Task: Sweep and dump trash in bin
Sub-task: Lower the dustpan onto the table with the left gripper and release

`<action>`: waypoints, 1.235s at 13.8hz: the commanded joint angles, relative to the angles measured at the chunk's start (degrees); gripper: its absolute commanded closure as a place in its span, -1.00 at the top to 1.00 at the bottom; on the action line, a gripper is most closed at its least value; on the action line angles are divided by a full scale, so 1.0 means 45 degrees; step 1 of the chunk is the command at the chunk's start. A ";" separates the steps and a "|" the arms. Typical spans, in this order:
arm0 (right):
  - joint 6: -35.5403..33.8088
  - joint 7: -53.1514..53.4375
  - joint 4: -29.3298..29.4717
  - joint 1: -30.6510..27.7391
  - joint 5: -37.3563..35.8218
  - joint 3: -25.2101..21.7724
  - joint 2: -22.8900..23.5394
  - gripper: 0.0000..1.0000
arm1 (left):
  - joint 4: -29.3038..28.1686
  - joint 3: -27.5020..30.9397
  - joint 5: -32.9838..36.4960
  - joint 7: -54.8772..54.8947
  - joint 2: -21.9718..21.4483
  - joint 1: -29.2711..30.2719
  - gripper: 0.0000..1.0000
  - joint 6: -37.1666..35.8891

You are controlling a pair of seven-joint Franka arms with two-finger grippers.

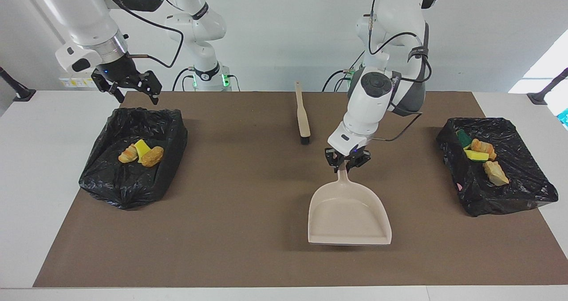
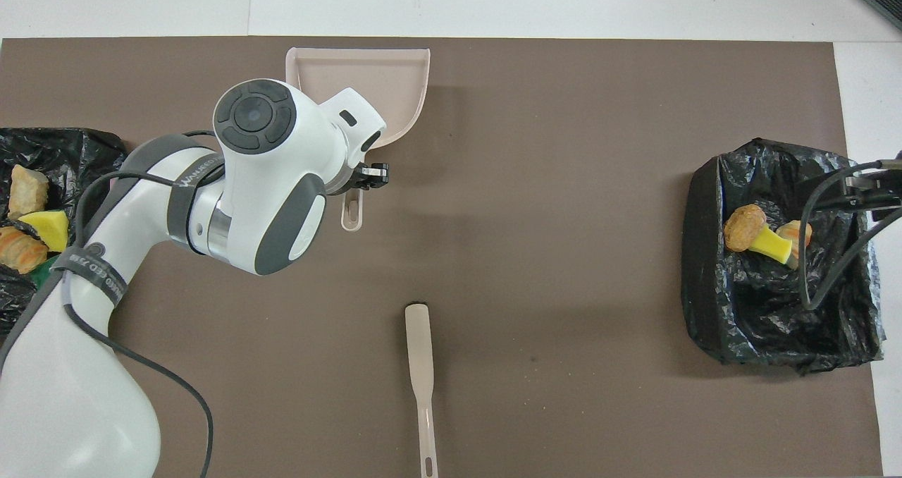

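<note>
Two bins (image 1: 133, 156) (image 1: 499, 165) hold the trash (image 1: 141, 152) (facing view); the left gripper (image 1: 347, 162) pinches the dustpan (image 1: 348, 214) handle, the right gripper (image 1: 133, 88) gapes empty over its bin's rim. Overhead, the brush (image 2: 421, 379) lies nearer the robots.

The dustpan (image 1: 349, 214), low in the middle of the facing view, looks like smooth beige plastic with a soft sheen. The brush (image 1: 302, 114), upper centre, has a matching matt beige handle and dark bristles. A matt brown mat (image 1: 248, 230) with a fine, slightly rough grain covers the smooth white surface (image 1: 31, 168). The two bin liners (image 1: 133, 159) (image 1: 497, 163) at either side are crinkled glossy black plastic film. The trash (image 1: 141, 152) in them looks spongy yellow foam and flaky golden-brown crust. The arms' shells (image 2: 268, 175) are glossy white and grey plastic.
</note>
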 commanded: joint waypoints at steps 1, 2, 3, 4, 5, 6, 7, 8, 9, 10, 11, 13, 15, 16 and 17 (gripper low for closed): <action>0.0330 -0.0172 -0.0383 -0.0080 0.0156 0.0026 -0.0303 1.00 | -0.0018 0.0263 -0.0269 -0.0288 0.0084 -0.0676 -1.00 0.0418; 0.0330 -0.0172 -0.0383 -0.0080 0.0156 0.0026 -0.0303 1.00 | -0.0057 0.0263 -0.0269 -0.0056 0.0222 -0.0930 -1.00 0.0768; 0.0330 -0.0172 -0.0383 -0.0080 0.0156 0.0026 -0.0303 1.00 | -0.0096 0.0263 -0.0250 -0.0053 0.0358 -0.0971 -1.00 0.0907; 0.0330 -0.0172 -0.0383 -0.0080 0.0156 0.0026 -0.0303 1.00 | -0.0115 0.0263 -0.0250 -0.0053 0.0398 -0.1010 -1.00 0.0889; 0.0330 -0.0172 -0.0383 -0.0080 0.0156 0.0026 -0.0303 1.00 | -0.0096 0.0263 -0.0250 -0.0073 0.0553 -0.1301 -1.00 0.0870; 0.0330 -0.0172 -0.0383 -0.0080 0.0156 0.0026 -0.0303 1.00 | -0.0019 0.0283 -0.0230 -0.0073 0.1058 -0.1632 -1.00 0.0870; 0.0330 -0.0172 -0.0383 -0.0080 0.0156 0.0026 -0.0303 1.00 | 0.0040 0.0264 -0.0191 -0.0073 0.1430 -0.1674 -1.00 0.0850; 0.0330 -0.0172 -0.0383 -0.0080 0.0156 0.0026 -0.0303 1.00 | 0.0021 0.0263 -0.0230 -0.0073 0.1627 -0.1733 -1.00 0.0792; 0.0330 -0.0172 -0.0383 -0.0080 0.0156 0.0026 -0.0303 1.00 | 0.0021 0.0263 -0.0230 -0.0073 0.1610 -0.1830 -1.00 0.0617; 0.0330 -0.0172 -0.0383 -0.0080 0.0156 0.0026 -0.0303 1.00 | 0.0040 0.0263 -0.0230 -0.0092 0.1610 -0.1869 -1.00 0.0403; 0.0330 -0.0191 -0.0383 -0.0099 0.0136 0.0026 -0.0303 1.00 | 0.0021 0.0263 -0.0249 -0.0092 0.1590 -0.1928 -1.00 0.0362; 0.0330 -0.0191 -0.0383 -0.0157 0.0136 0.0026 -0.0303 1.00 | 0.0021 0.0263 -0.0250 -0.0170 0.1590 -0.1909 -1.00 0.0304; 0.0330 -0.0210 -0.0383 -0.0158 0.0136 0.0026 -0.0322 1.00 | 0.0099 0.0263 -0.0250 -0.0209 0.1571 -0.1890 -1.00 -0.0027; 0.0330 -0.0191 -0.0383 -0.0158 0.0136 0.0026 -0.0303 1.00 | 0.0099 0.0283 -0.0250 -0.0209 0.1513 -0.1909 -1.00 -0.0183; 0.0330 -0.0191 -0.0383 -0.0138 0.0136 0.0026 -0.0303 1.00 | 0.0099 0.0283 -0.0250 -0.0209 0.1435 -0.1909 -1.00 -0.0475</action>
